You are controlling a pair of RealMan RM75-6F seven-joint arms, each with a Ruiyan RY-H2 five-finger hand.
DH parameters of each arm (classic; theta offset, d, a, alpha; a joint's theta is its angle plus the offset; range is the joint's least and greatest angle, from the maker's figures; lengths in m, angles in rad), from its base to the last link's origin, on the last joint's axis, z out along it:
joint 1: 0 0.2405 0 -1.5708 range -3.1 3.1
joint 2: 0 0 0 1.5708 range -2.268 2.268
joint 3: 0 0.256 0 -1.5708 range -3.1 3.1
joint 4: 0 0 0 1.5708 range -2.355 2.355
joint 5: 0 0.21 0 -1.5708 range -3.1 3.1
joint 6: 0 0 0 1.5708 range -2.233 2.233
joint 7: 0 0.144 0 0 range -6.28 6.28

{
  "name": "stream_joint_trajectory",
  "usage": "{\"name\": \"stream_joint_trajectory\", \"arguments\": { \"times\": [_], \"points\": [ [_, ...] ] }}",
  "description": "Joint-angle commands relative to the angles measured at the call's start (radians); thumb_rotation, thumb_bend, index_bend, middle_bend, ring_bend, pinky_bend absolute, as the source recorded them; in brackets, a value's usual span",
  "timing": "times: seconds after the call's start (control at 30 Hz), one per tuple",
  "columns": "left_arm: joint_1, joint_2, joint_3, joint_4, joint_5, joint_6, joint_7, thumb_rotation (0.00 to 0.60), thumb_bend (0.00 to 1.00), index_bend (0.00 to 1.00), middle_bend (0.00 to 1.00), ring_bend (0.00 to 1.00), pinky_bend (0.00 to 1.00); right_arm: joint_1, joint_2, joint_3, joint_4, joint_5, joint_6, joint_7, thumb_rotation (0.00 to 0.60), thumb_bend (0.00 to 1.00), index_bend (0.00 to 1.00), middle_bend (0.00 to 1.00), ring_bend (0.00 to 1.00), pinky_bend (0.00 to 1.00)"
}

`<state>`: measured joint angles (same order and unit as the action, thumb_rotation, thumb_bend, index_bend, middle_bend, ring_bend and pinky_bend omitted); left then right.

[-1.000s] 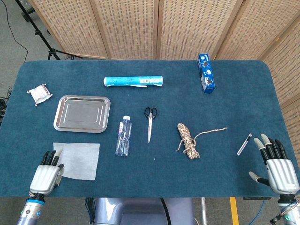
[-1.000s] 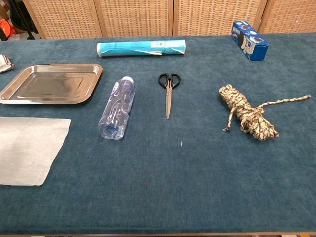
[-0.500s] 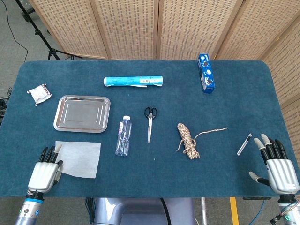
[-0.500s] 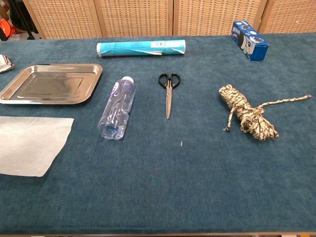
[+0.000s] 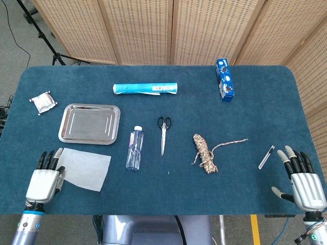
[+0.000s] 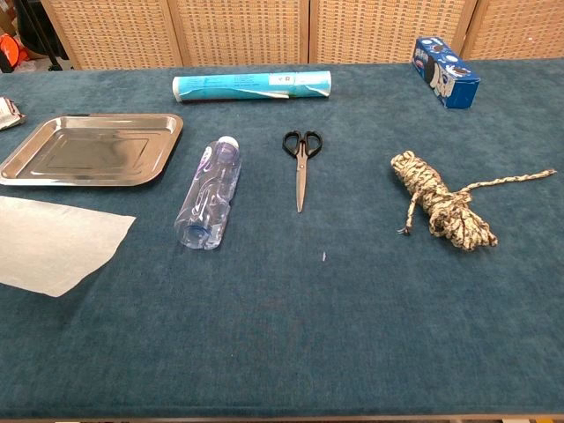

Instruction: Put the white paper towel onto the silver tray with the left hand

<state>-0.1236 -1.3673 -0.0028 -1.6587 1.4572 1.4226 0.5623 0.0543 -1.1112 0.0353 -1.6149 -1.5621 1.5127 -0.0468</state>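
the towel (image 5: 84, 168), a thin white, roughly square sheet, lies partly on the blue felt-like surface (image 5: 168, 204) just in front of the tray (image 5: 90, 124), not touching it. the tray is a shallow rectangle of shiny metal with a raised rim and rounded corners. the left hand (image 5: 45, 176) sits at the towel's left edge, fingers stretched forward and touching or overlapping that edge; it pinches the sheet and holds that edge raised.

right of the tray lies a clear plastic bottle (image 5: 135, 148) on its side, white cap toward the far edge. further right of the tray are black-handled scissors (image 5: 163, 132), then a bundle of mottled braided rope (image 5: 205, 152) with one loose tail. behind the tray lies a long teal and white roll (image 5: 145, 89), and left of the tray a small crumpled silvery packet (image 5: 43, 102). far right of the tray stands a blue box (image 5: 225, 80).

the right hand (image 5: 301, 181) hovers above the surface's near right corner, fingers spread, holding nothing.
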Motion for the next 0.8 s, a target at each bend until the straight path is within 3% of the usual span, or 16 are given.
{"name": "stream_joint_trajectory", "arguments": {
  "times": [0.03, 0.47, 0.8],
  "points": [
    [-0.008, 0.01, -0.019, -0.014, -0.005, 0.01, 0.003, 0.6, 0.45, 0.67, 0.0, 0.0, 0.0, 0.0, 0.0, 0.0, 0.0, 0.0, 0.0, 0.0, 0.6, 0.0, 0.09, 0.0, 0.0, 0.0],
    [-0.054, 0.033, -0.111, -0.053, -0.038, 0.027, 0.037, 0.6, 0.45, 0.67, 0.0, 0.0, 0.0, 0.001, 0.0, 0.002, 0.002, 0.004, -0.002, 0.003, 0.6, 0.0, 0.09, 0.0, 0.0, 0.0],
    [-0.133, 0.027, -0.213, -0.055, -0.144, -0.019, 0.1, 0.6, 0.46, 0.67, 0.0, 0.0, 0.0, 0.003, 0.0, 0.003, 0.003, 0.008, -0.008, 0.005, 0.6, 0.0, 0.09, 0.0, 0.0, 0.0]
  ]
}}
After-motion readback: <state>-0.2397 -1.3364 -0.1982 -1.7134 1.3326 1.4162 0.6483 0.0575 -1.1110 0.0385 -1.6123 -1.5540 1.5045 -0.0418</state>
